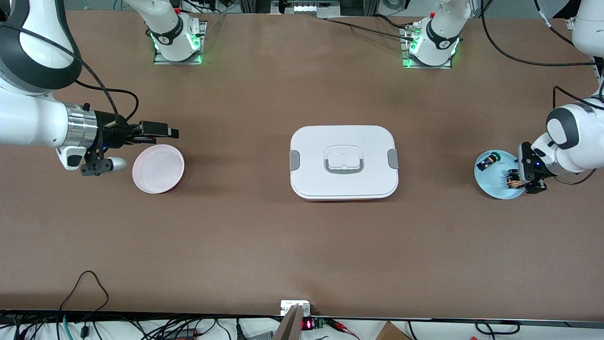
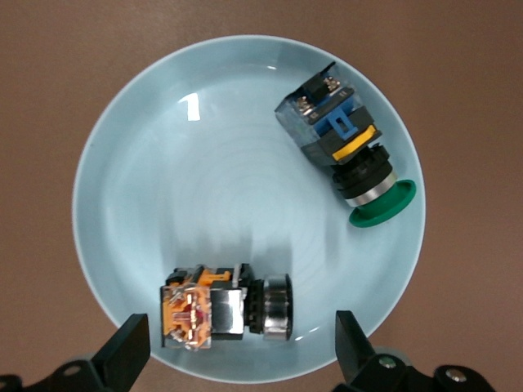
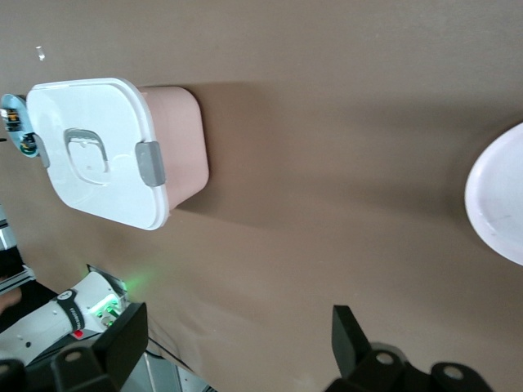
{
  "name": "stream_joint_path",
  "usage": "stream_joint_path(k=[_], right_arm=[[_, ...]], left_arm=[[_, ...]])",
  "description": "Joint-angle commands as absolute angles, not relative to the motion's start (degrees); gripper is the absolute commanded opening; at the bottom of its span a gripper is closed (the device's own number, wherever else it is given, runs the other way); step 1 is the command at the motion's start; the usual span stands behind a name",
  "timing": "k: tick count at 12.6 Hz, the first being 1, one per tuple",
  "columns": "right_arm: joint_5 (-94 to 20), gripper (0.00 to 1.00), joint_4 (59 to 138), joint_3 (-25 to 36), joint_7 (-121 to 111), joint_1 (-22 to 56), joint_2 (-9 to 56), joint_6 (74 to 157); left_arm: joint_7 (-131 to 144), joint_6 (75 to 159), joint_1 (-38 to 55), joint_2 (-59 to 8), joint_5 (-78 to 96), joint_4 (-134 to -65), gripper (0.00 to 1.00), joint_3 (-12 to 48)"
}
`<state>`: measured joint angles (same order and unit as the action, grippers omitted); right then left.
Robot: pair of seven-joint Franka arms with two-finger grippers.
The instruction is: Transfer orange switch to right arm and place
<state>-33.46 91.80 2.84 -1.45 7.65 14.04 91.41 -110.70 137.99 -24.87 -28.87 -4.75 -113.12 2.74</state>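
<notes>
The orange switch lies on the blue plate under the open left tool.

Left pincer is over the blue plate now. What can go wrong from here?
1. The left pincer hangs open over the orange switch, which lies close to the blue plate rim; a finger may hit the rim.
2. The green-capped switch shares the plate; a sideways nudge could disturb it.
3. The right pincer waits open beside the pink plate, with the lidded box between the arms, so the handover must pass above it.
</notes>
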Motion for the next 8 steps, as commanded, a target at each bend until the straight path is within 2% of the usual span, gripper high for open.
stream_joint_path(k=[1,8], right_arm=[[-40.05,1.0,93.07,2.81,-1.14,7.12,13.71,91.93],[-53.6,1.0,97.73,2.81,-0.79,7.03,14.33,92.37]], left_arm=[[-111.45,137.9,-24.52,-29.26,-5.01,-111.97,1.0,2.64],[-111.36,138.77,-24.79,-31.55,-4.22,-111.8,1.0,2.64]])
